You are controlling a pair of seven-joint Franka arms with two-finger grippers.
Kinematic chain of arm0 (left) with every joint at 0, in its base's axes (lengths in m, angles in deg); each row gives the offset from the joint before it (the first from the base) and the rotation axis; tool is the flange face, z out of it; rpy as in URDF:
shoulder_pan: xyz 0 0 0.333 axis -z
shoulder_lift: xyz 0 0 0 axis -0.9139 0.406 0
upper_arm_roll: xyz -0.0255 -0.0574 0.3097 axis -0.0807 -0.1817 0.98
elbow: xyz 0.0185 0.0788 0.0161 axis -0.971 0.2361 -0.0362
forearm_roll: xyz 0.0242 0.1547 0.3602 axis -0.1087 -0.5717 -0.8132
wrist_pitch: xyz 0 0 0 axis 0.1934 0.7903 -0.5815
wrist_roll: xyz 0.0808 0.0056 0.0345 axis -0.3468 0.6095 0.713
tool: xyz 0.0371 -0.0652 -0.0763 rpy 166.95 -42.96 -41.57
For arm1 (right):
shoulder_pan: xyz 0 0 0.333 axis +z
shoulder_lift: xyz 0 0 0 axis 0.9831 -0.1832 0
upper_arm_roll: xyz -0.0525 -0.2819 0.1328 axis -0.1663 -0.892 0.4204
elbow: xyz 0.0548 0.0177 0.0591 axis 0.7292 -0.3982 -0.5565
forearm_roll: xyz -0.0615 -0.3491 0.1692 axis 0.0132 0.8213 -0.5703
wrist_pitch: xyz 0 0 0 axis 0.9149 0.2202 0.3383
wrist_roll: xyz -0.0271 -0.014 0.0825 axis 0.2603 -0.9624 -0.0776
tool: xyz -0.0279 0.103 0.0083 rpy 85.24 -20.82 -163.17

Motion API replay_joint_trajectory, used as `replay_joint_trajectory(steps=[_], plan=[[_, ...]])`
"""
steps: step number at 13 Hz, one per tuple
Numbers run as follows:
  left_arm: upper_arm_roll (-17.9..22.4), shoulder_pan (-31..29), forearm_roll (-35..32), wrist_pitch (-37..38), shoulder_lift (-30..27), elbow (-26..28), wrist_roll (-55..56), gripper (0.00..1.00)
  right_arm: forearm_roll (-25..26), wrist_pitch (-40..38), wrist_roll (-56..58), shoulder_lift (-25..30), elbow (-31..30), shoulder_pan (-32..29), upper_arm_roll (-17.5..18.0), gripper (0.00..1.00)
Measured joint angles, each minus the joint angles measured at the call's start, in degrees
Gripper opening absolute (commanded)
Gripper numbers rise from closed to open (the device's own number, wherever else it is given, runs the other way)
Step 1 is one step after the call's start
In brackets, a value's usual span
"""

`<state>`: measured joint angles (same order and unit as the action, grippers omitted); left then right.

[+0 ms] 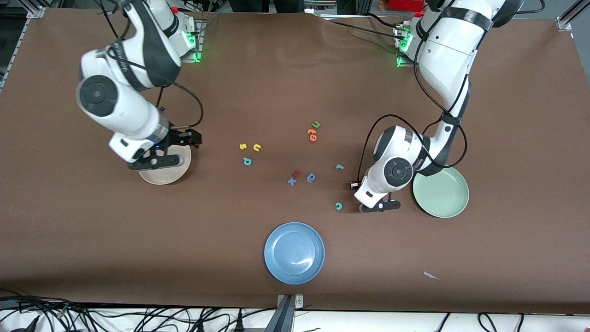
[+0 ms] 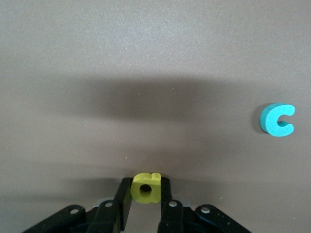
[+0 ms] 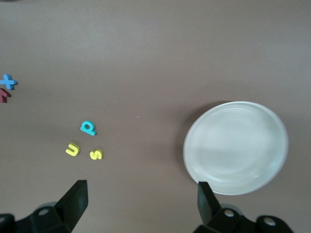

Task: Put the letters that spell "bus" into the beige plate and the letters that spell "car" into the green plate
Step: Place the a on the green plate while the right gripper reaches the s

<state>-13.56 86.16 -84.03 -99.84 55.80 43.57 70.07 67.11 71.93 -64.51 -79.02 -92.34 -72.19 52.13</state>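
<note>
My left gripper (image 1: 380, 206) is low at the tabletop, between the teal c (image 1: 339, 206) and the green plate (image 1: 441, 192). In the left wrist view it (image 2: 145, 191) is shut on the yellow a (image 2: 145, 187), with the c (image 2: 277, 120) lying apart from it. The front view hides the a. The thin teal r (image 1: 339, 167) lies farther from the front camera. My right gripper (image 1: 159, 159) hangs open and empty over the beige plate (image 1: 163, 177). The yellow s (image 1: 243, 146), yellow u (image 1: 256, 147) and teal p (image 1: 247, 161) lie together toward mid-table.
A blue plate (image 1: 294, 252) sits near the front edge. A green u (image 1: 316, 124) and orange letters (image 1: 312, 134) lie mid-table. A blue round letter (image 1: 311, 177), a blue x (image 1: 292, 181) and a dark red letter (image 1: 296, 174) are grouped nearer the front camera.
</note>
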Motion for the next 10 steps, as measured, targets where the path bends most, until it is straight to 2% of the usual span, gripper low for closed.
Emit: replay_joint_trajectory(steps=[3,5,10], plan=[[0.5,-0.6,-0.2,0.1,-0.1,-0.3,-0.7,0.14,0.3,11.6,-7.0,-0.1,-8.6,-0.2,4.8,1.00],[0.9,-2.9,-1.0,2.2,-0.7,-0.7,-6.3,0.14,0.4,17.0,-8.1,-0.2,-13.4,-0.2,6.1,1.00],[1.3,-13.8,-6.3,12.8,-5.9,-1.4,-28.1,0.14,6.7,24.9,-8.9,-5.3,-15.4,-0.4,6.5,1.00]])
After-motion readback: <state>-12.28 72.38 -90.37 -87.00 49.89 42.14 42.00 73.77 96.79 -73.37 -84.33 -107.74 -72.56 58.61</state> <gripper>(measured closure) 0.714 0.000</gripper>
